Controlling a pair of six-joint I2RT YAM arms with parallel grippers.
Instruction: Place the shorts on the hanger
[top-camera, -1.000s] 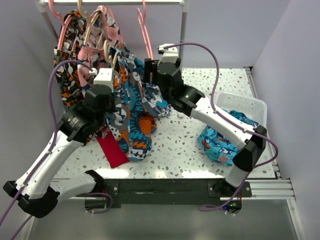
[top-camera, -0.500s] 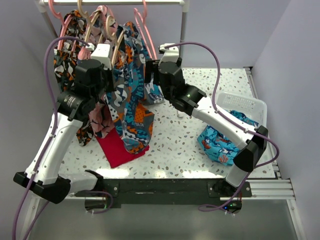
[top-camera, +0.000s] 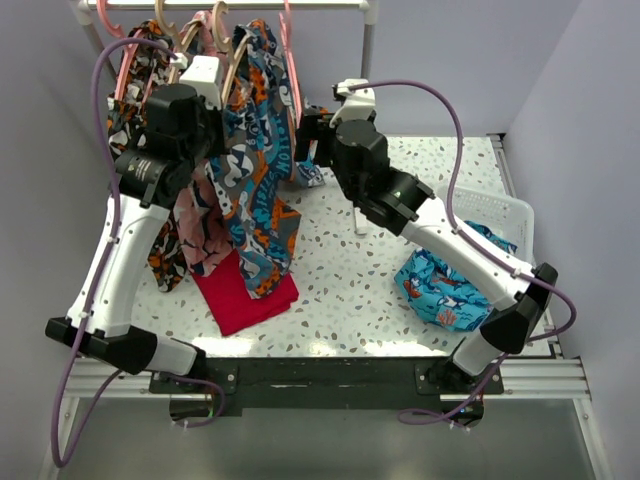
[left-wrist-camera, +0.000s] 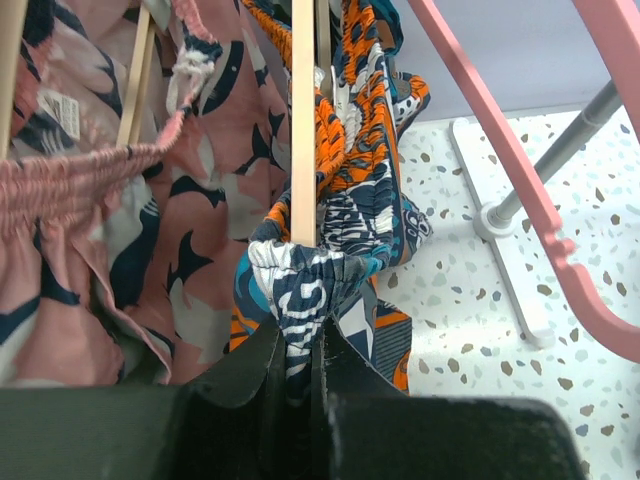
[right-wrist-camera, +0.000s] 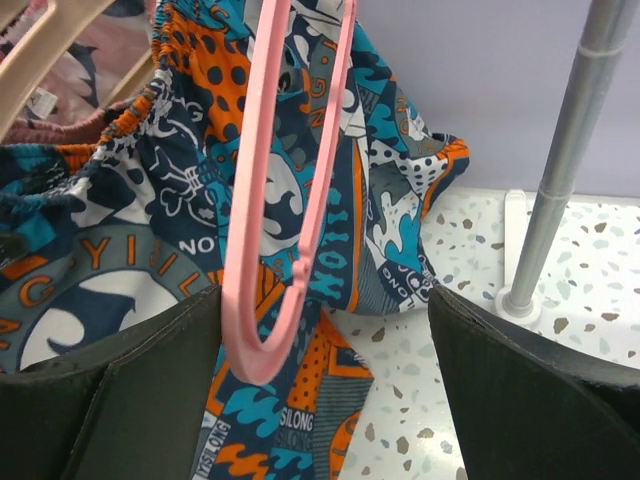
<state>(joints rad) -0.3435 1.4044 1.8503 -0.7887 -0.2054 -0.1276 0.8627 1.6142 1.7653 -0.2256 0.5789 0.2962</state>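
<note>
The shorts (top-camera: 262, 190), printed in teal, orange, navy and white, hang draped over the tan hanger (top-camera: 238, 60) just under the rack rail. My left gripper (top-camera: 225, 125) is raised beside them. In the left wrist view it (left-wrist-camera: 298, 335) is shut on a bunched fold of the shorts (left-wrist-camera: 310, 280) at the end of the tan hanger bar (left-wrist-camera: 303, 120). My right gripper (top-camera: 305, 138) is open just right of the shorts. In the right wrist view it (right-wrist-camera: 322, 300) is empty, with a pink hanger (right-wrist-camera: 290, 200) hanging between its fingers in front of the shorts (right-wrist-camera: 390, 190).
Pink shorts (top-camera: 200, 235) and other printed shorts (top-camera: 130, 110) hang at the left of the rail (top-camera: 230, 5). A red cloth (top-camera: 240, 300) lies on the table. The rack pole (top-camera: 367, 50) stands behind my right gripper. A white basket (top-camera: 490, 208) holds turquoise shorts (top-camera: 440, 285).
My left arm has lifted the hanger and shorts a little further up to the rail. My right arm has risen slightly, staying next to the shorts.
</note>
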